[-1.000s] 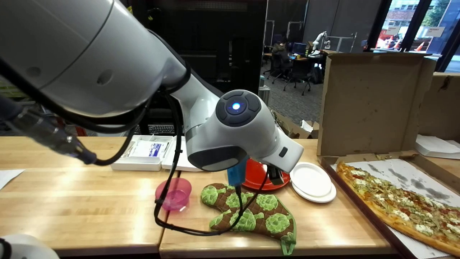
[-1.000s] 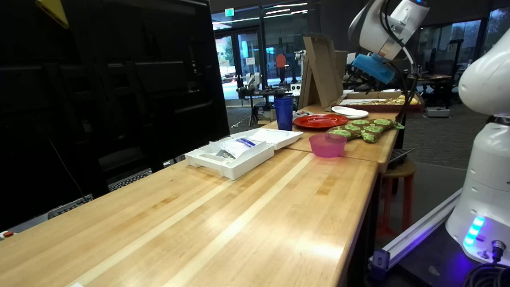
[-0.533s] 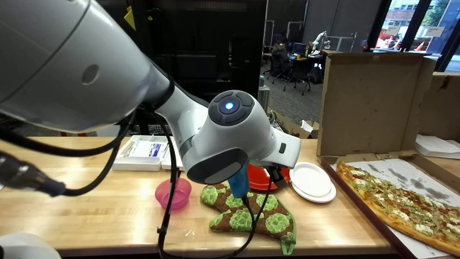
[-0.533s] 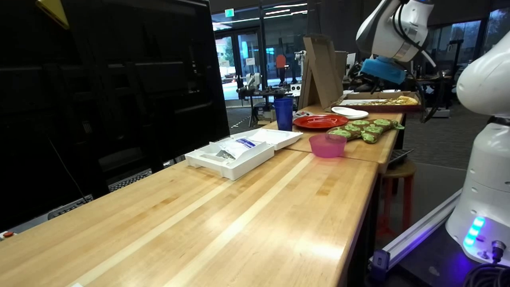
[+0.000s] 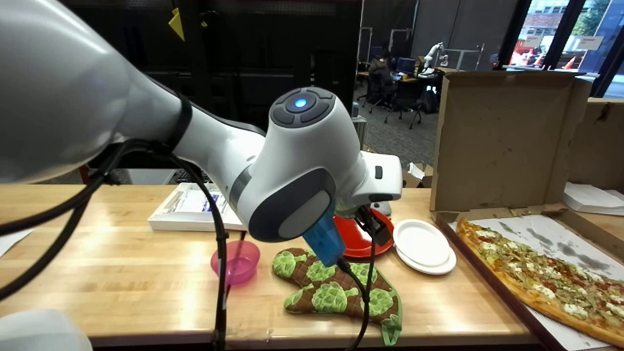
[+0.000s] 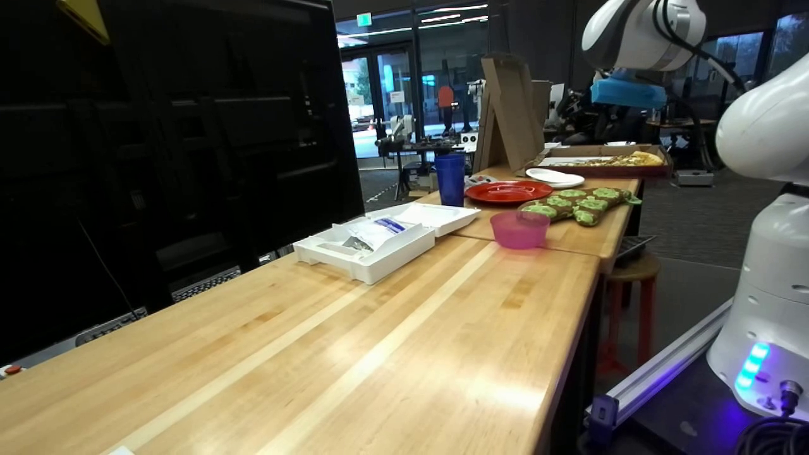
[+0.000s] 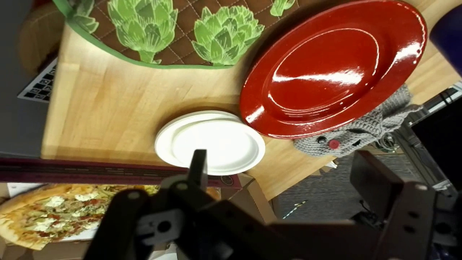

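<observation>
White plates, partly behind hand

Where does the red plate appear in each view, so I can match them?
In an exterior view: the red plate is right of and below centre, partly hidden.
In an exterior view: the red plate is right of centre, above mid-height.
Wrist view: the red plate is upper right.
Shared landmark: the artichoke-patterned mitt.

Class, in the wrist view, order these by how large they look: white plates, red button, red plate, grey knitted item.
1. Red plate
2. White plates and grey knitted item: unsure, since the red plate hides part of the knitted item.
3. Red button
</observation>
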Available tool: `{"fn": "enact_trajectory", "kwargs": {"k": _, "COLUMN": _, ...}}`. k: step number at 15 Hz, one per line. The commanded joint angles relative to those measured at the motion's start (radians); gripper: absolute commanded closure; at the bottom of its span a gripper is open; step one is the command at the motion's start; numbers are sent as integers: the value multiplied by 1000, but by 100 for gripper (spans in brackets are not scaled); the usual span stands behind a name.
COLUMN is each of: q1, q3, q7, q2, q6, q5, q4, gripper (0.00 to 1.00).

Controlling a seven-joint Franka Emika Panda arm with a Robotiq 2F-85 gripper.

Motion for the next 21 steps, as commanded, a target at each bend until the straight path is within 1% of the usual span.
{"fn": "enact_trajectory", "kwargs": {"k": 1, "q1": 27, "q3": -36, "q7": 34, "q2": -11, "q6": -5, "q5": -53, "q4": -2, "gripper": 0}}
{"fn": "enact_trajectory", "kwargs": {"k": 7, "q1": 28, "q3": -36, "q7": 32, "q2": -15, "q6": -11, "q5": -55, "q4": -5, "gripper": 0}}
{"fn": "enact_trajectory", "kwargs": {"k": 9, "q1": 24, "q3": -26, "q7": 19, "q2": -10, "q6": -26, "q5": -87, "q4": -5, "gripper": 0}}
{"fn": "enact_trajectory", "kwargs": {"k": 16, "q1": -16, "q3": -40, "q7": -38, "q2": -31, "q6": -183, "q5": -325, "q4": -1, "gripper": 0}}
{"fn": "enact_trajectory", "kwargs": {"k": 19, "q1": -19, "q3": -54, "q7": -78, "q2": -28, "q6": -201, "q5": -419, "q4": 3, "gripper": 0}}
{"fn": "enact_trajectory", "kwargs": {"k": 21, "q1": 0, "q3": -73, "q7": -119, "q2": -22, "q6": -212, "q5": -458, "q4": 3, "gripper": 0}}
